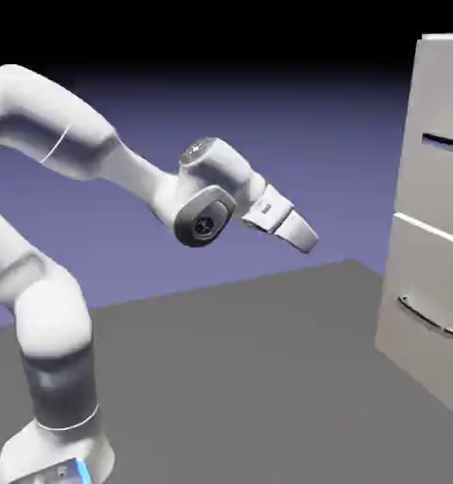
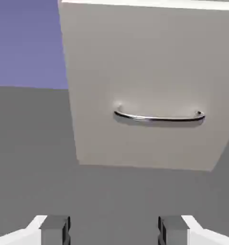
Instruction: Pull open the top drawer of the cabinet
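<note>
Cabinet: pale grey-beige and boxy (image 1: 409, 189), along the right edge of the exterior view, partly cut off by the frame.
Top drawer: flat front (image 1: 444, 90) at the upper right of the exterior view, closed; its contents can't be seen.
Top handle: thin dark bar (image 1: 445, 143), upper right of the exterior view, nothing touching it.
Lower drawer: front (image 2: 149, 72) filling the upper middle and upper right of the hand view, also closed, inside hidden.
Lower handle: curved silver bar (image 2: 159, 118), right of centre in the hand view.
Gripper: fingertips (image 2: 114, 230) wide apart at the bottom of the hand view, nothing between them; near the centre right of the exterior view, well apart from the cabinet.
</note>
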You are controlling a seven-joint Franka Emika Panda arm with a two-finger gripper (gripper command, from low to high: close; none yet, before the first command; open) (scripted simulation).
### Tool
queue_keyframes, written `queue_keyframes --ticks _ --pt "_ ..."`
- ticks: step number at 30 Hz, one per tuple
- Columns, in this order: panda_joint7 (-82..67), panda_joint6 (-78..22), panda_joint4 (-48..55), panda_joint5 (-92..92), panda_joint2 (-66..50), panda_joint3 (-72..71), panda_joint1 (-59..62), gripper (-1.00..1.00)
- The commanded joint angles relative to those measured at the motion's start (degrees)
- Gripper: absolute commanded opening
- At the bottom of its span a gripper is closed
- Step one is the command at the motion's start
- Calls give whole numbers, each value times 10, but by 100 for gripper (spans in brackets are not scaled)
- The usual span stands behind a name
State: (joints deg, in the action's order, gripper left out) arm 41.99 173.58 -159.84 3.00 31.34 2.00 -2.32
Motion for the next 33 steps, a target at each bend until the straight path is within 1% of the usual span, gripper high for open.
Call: queue_keyframes --ticks 1,33 --pt "-4 -4 10 25 -11 17 -14 0" --pt "-127 -118 317 822 -362 548 -446 0"
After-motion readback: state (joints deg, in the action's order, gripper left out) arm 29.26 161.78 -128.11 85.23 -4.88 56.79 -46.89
